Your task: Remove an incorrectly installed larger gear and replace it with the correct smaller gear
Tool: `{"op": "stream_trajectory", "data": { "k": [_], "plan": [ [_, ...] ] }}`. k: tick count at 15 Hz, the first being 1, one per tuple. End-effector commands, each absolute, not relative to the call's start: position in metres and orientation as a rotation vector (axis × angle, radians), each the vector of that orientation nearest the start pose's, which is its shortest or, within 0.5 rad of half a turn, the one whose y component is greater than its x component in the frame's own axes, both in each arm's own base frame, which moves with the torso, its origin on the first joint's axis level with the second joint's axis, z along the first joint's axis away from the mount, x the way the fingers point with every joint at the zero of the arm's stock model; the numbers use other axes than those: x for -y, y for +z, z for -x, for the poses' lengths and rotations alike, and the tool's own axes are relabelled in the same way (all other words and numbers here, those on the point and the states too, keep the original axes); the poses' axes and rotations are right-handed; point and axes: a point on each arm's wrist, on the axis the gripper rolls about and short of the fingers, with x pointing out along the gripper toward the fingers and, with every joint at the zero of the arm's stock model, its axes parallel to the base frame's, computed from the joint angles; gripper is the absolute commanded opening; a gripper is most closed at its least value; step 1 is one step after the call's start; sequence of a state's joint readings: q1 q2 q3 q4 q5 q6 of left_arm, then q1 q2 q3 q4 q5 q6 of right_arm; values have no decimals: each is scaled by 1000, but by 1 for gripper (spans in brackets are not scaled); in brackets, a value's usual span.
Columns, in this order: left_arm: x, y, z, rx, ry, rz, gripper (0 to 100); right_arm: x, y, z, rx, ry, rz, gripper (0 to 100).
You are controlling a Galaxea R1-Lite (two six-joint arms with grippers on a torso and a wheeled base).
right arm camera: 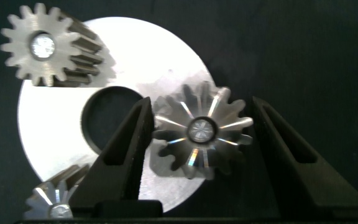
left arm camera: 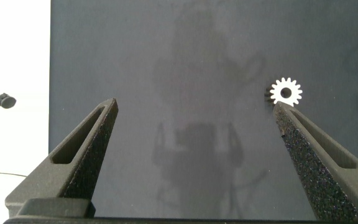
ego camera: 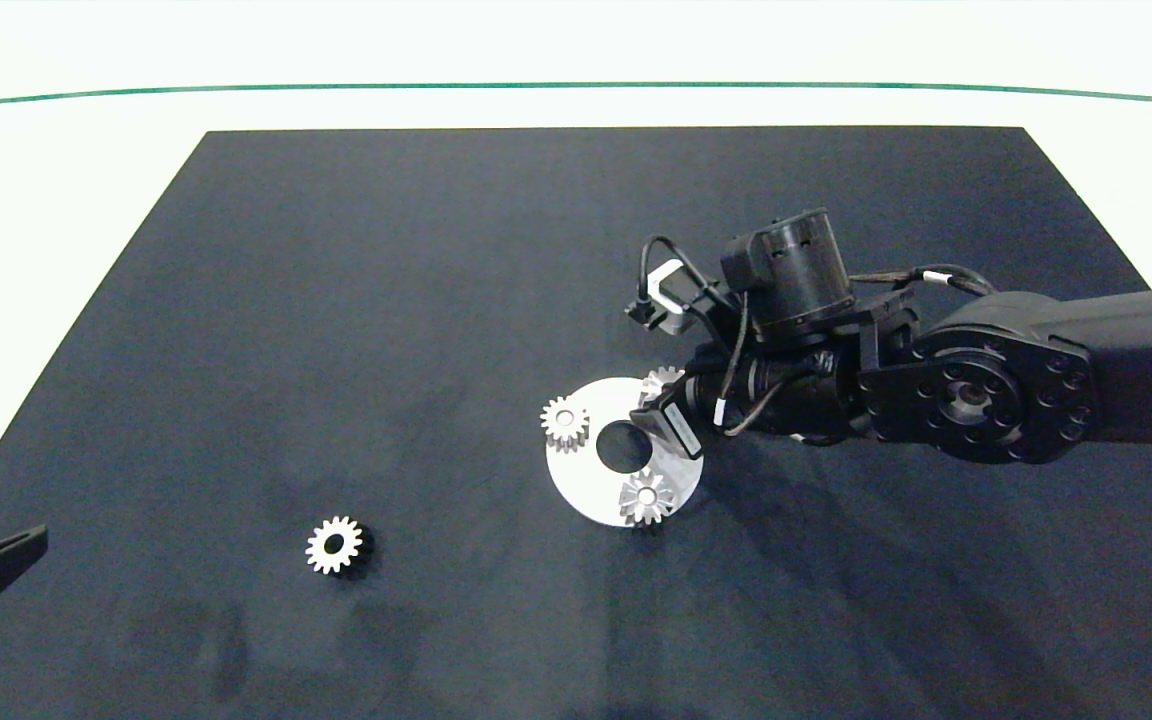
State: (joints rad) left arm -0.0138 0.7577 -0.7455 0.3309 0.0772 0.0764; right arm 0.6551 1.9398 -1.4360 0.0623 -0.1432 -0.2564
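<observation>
At the head view's left edge, the left end effector [left arm camera: 194, 106] is seen well above the near-left corner of a black mat [ego camera: 386, 300] that is spread on a white table [ego camera: 66, 160], its two fingers held wide apart with nothing between them. The smaller gear [ego camera: 334, 545], blunt-toothed and wide-bored, is found lying flat and alone on the mat, well apart from the other parts; in the left wrist view it shows just beyond one fingertip of that end effector. Further right, a round white disc [ego camera: 586, 490] with a central hole is laid on the mat. A blunt-toothed gear [ego camera: 565, 422] is mounted at the disc's left rim, and a star-toothed gear with a bright centre [ego camera: 646, 497] at its near rim. The larger gear [right arm camera: 201, 134], sharp-toothed and dark-sided, is seated at the disc's far-right rim. It is straddled by the right end effector [right arm camera: 201, 104], which is reached in from the right; the fingers are spread to either side of it, one close against the teeth and the other parted from them by a clear gap.
</observation>
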Motion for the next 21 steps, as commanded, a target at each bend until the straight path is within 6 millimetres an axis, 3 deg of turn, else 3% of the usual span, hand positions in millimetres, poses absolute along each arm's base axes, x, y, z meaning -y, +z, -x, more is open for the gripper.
{"op": "stream_trajectory", "data": {
  "k": [1, 14, 21],
  "plan": [
    [-1, 244, -54, -350, 50, -92, 100, -234, 205, -306, -467, 571, 471, 56],
    [-1, 244, -55, -352, 50, -92, 100, -233, 202, -305, -477, 568, 479, 31],
    [-1, 243, -56, -358, 52, -92, 100, -229, 209, -300, -466, 571, 464, 31]
  ]
}}
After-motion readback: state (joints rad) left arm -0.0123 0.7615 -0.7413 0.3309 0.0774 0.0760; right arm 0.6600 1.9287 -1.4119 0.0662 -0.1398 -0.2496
